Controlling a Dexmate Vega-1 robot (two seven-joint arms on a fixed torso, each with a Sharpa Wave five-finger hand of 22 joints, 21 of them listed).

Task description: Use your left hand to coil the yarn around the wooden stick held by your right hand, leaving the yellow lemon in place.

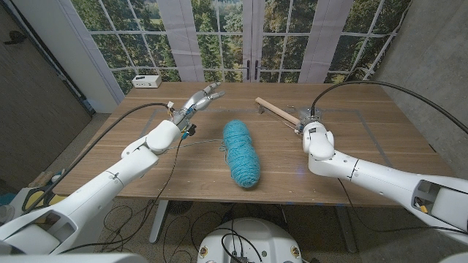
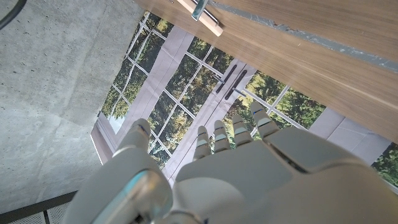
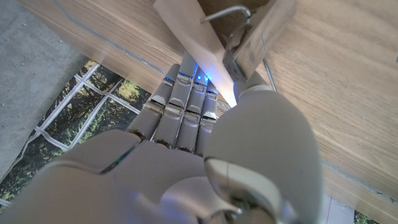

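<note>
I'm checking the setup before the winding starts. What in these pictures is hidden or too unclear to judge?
- Stick: the near end disappears into the right hand in the head view, so the grip itself is unseen.
- Yarn: a thin strand trails toward the left hand, too fine to trace.
- White box at the far corner: too small to identify.
- Lemon: I cannot make one out.
</note>
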